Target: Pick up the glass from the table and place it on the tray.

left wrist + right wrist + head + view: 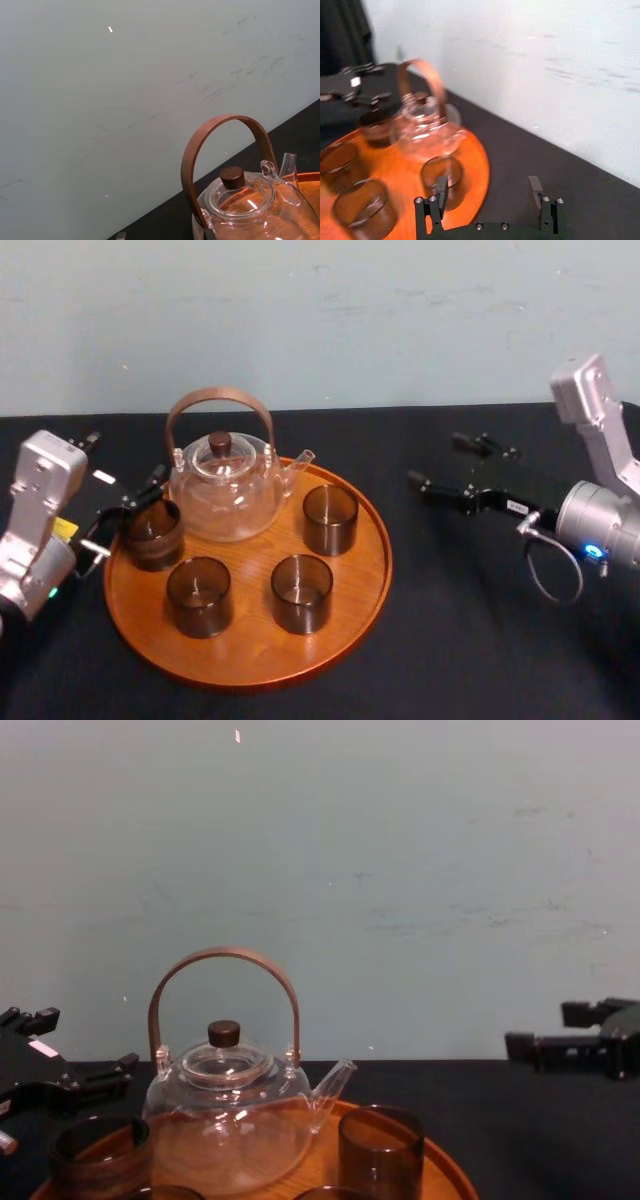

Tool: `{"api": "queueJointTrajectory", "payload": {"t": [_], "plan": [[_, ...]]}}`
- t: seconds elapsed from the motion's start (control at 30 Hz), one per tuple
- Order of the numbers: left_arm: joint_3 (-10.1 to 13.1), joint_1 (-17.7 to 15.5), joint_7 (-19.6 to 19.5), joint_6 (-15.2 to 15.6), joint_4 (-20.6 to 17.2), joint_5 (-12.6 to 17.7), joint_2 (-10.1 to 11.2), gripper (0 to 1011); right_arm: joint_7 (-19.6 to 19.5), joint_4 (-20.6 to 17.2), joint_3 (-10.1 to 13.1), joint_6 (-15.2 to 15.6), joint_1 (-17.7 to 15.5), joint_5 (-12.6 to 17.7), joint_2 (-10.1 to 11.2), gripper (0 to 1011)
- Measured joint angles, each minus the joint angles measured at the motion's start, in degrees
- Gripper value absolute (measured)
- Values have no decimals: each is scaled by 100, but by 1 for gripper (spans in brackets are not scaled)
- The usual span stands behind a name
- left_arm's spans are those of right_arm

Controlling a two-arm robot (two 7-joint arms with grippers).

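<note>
The round wooden tray (250, 645) lies on the black table (480, 640) and carries several dark smoked glasses. The rear-left glass (153, 533) stands upright at the tray's left edge. My left gripper (122, 462) hovers open just behind and above that glass, with nothing between its fingers; from the chest it shows at the far left (75, 1042). My right gripper (437, 460) hangs open over the bare cloth to the right of the tray, well clear of the nearest glass (441, 175), and its fingers (441, 190) are spread wide.
A clear glass teapot (225, 490) with a tall brown hoop handle (227, 125) stands at the back of the tray, close to the left gripper. A pale wall runs behind the table. Black cloth stretches to the right of and in front of the tray.
</note>
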Motion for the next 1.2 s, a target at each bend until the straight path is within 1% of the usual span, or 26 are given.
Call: {"api": "queueJointTrajectory", "payload": {"t": [0.07, 0.1, 0.17, 0.2, 0.23, 0.33, 0.43, 0.53, 0.73, 1.03, 1.2], "plan": [[0, 0, 0, 0, 0, 0, 0, 1001, -166, -2, 77, -8, -54, 7, -68, 1002], [0, 0, 0, 0, 0, 0, 0, 1001, -336, -1, 157, -25, -109, 3, -140, 1002], [0, 0, 0, 0, 0, 0, 0, 1001, -494, 15, 224, -37, -159, -10, -209, 1002], [0, 0, 0, 0, 0, 0, 0, 1001, -622, 35, 286, -43, -207, -27, -276, 1002], [0, 0, 0, 0, 0, 0, 0, 1001, -622, 35, 286, -43, -207, -27, -276, 1002], [0, 0, 0, 0, 0, 0, 0, 1001, -899, 100, 443, -49, -316, -68, -429, 1002], [0, 0, 0, 0, 0, 0, 0, 1001, -1031, 155, 529, -46, -380, -101, -515, 1002], [0, 0, 0, 0, 0, 0, 0, 1001, -1118, 217, 617, -50, -436, -120, -588, 1002], [0, 0, 0, 0, 0, 0, 0, 1001, -1177, 348, 699, -130, -518, -234, -678, 1002], [1, 0, 0, 0, 0, 0, 0, 1001, -1173, 484, 732, -42, -536, -392, -756, 1002], [0, 0, 0, 0, 0, 0, 0, 1001, -1173, 483, 733, -43, -537, -392, -755, 1002]]}}
